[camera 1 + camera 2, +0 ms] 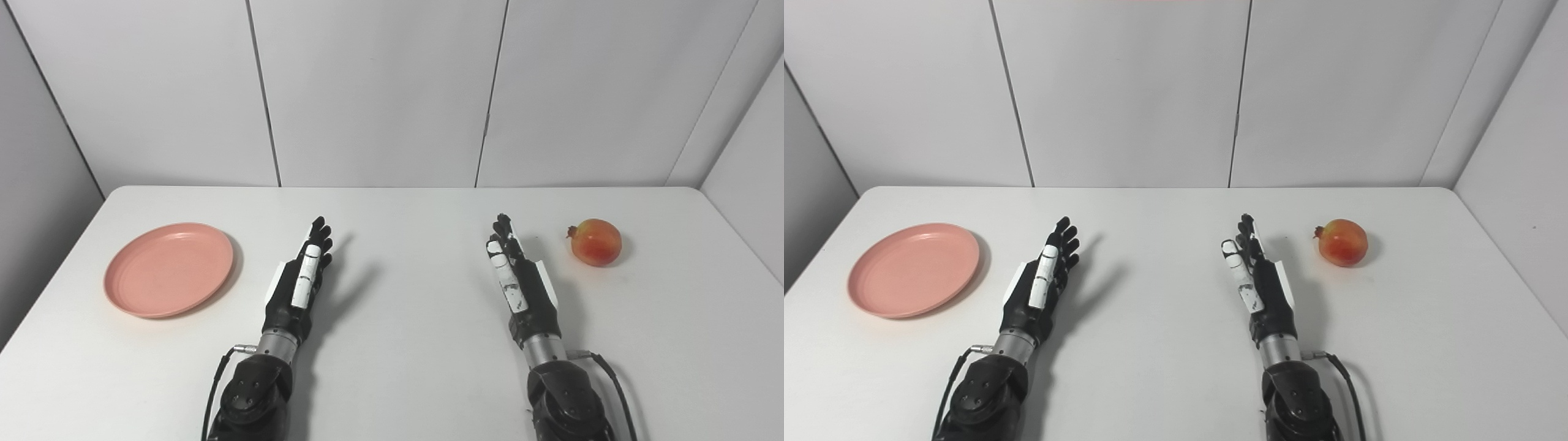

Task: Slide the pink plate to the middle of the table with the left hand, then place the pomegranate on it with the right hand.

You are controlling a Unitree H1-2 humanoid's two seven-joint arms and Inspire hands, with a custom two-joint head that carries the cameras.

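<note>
While both robot hands, left robot hand (300,275) and right robot hand (517,275), rest spread and empty, your plate (168,269) sits left, pomegranate (595,242) right, each within its side's reach.

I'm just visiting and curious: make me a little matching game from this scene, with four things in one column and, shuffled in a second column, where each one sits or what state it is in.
Things:
1. pink plate
2. pomegranate
3. left hand
4. right hand

Places or states:
A. open and holding nothing, just left of the fruit
B. lying on the table's right side, untouched
C. bare, on the table's left side
D. open and holding nothing, just right of the dish

Pairs: 1-C, 2-B, 3-D, 4-A
</note>
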